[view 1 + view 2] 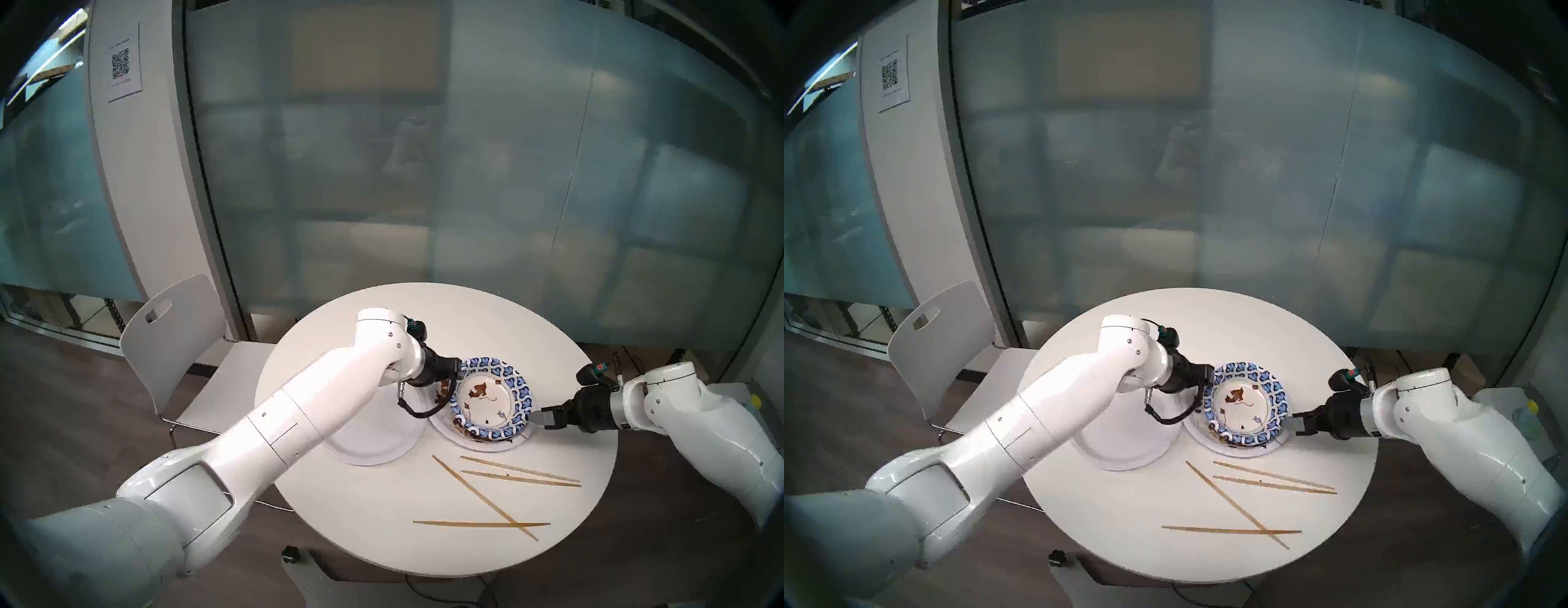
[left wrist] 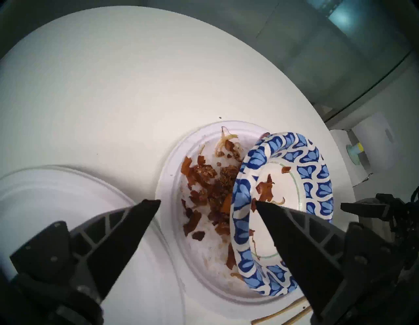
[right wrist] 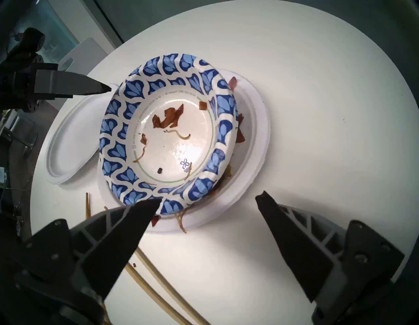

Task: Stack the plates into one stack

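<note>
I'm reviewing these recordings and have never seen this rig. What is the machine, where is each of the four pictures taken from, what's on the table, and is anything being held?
It is a robot with two white arms, each ending in a two-fingered gripper. The two wide pictures come from cameras on its head; the other two come from a camera on each wrist, with that gripper's black fingers at the bottom.

On the round white table a blue-patterned paper plate with food scraps sits tilted on a soiled white plate. An empty white plate lies beside it, and four wooden chopsticks lie nearer the robot.

The left gripper and right gripper are both open on either side of the patterned plate. Nothing is held.
</note>
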